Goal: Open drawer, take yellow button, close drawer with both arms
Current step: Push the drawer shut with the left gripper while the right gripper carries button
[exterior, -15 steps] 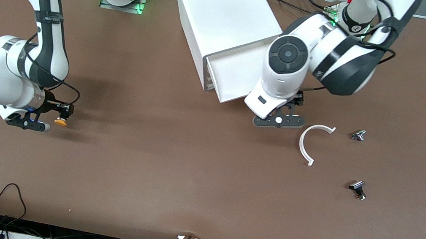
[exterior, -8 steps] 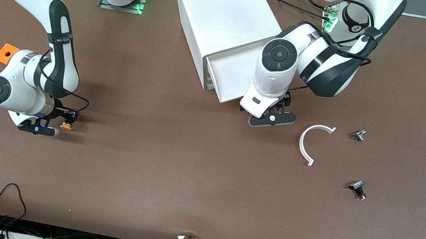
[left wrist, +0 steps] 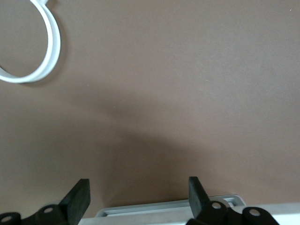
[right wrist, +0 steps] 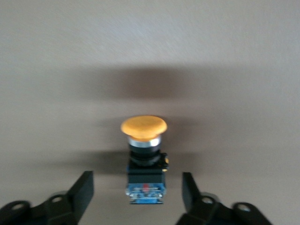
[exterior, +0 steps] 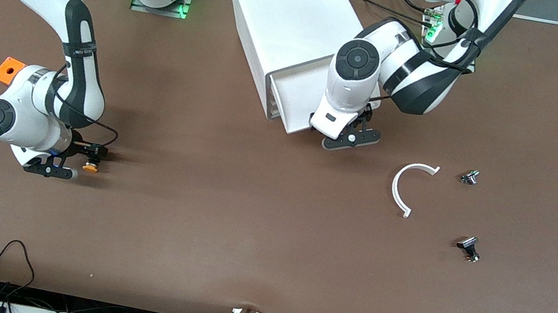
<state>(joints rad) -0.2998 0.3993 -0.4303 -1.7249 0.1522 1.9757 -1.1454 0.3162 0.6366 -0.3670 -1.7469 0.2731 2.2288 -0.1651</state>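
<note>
Right gripper (right wrist: 136,192) open astride button (right wrist: 144,157); left gripper (left wrist: 138,194) open at drawer (exterior: 302,96) edge

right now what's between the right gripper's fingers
The button lies between the open fingers of the right gripper, untouched by either, orange cap pointing away, bare table around it. The right wrist view shows this.

Left arm's wrist covers one corner of the open drawer (exterior: 296,98); in the left wrist view only a strip of its rim shows, bottom edge. White ring (left wrist: 33,51) cut off upper left there. Two small parts (exterior: 469,177) (exterior: 468,248), right of the front view, too small to identify.
</note>
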